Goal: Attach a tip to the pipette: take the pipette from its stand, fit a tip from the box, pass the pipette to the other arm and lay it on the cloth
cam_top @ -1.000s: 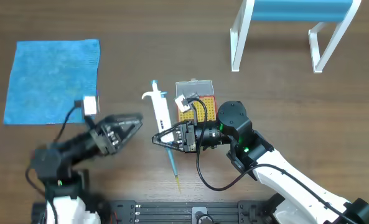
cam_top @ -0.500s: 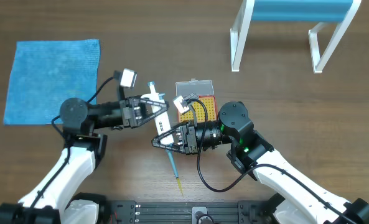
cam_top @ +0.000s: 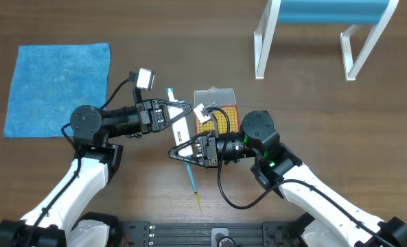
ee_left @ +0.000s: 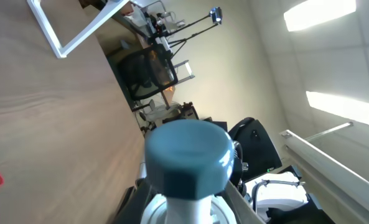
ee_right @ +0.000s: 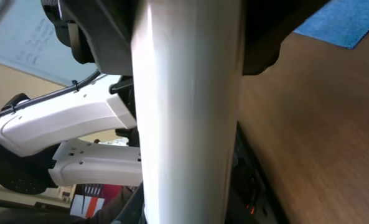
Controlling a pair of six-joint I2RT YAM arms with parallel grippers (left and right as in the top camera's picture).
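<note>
My right claw [cam_top: 178,152] pinches the blue-capped white plastic pipette [cam_top: 191,177] at mid-barrel, its yellow tip [cam_top: 198,200] sticking out past that claw. My left claw [cam_top: 184,113] sits at the pipette's upper handle, just beside my right; whether it grips I cannot tell.

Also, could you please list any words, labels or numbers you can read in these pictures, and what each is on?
None can be read.
Faint marks on the pale board in the background: too blurred to read.
The pipette and tip box: no legible print.
</note>
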